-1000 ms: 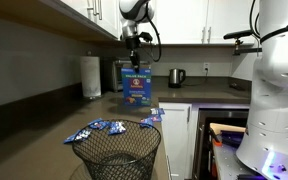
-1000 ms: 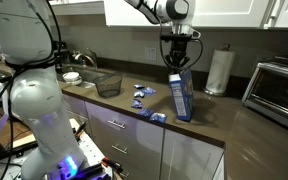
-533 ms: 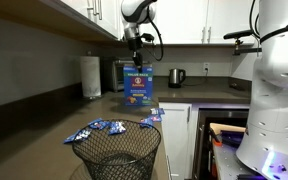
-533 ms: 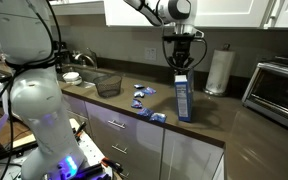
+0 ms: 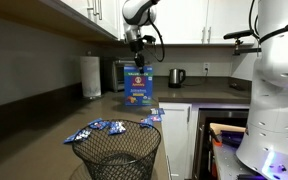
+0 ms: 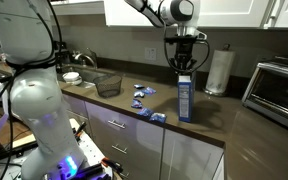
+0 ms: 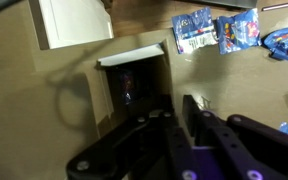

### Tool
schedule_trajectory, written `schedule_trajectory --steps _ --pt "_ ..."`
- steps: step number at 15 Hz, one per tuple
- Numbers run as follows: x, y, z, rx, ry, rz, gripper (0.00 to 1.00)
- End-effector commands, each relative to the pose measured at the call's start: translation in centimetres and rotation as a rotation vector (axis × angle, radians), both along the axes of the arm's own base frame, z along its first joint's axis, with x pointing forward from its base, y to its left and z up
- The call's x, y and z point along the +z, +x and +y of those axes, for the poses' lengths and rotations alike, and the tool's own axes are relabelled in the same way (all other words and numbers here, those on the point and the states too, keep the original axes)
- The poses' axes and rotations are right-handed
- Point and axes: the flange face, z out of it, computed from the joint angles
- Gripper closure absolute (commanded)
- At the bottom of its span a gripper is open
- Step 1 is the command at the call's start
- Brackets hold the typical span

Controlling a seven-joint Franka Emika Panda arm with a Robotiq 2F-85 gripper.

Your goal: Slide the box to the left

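The box (image 5: 137, 90) stands upright right under the claw (image 5: 136, 63); honestly can't tell if it's clamped or spread.

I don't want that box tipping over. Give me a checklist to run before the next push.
1. The blue food box stands upright on the counter: ok.
2. The gripper sits at the box's top edge: ok.
3. The fingers closed on the box: cannot tell.
4. The paper towel roll apart from the box: ok.
5. The blue snack packets apart from the box's base: ok, though near.
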Motion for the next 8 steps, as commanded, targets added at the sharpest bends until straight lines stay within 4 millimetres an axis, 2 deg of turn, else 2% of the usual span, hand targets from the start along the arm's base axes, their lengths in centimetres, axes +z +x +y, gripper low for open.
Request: schedule_trajectory --steps 1,2,8 --pt "0.1 -0.1 0.0 -0.005 0.005 0.023 0.97" --pt "0.1 -0.2 0.1 -0.003 0.008 0.025 0.99" --pt "0.1 -0.8 1.1 0.007 0.036 0.078 0.94"
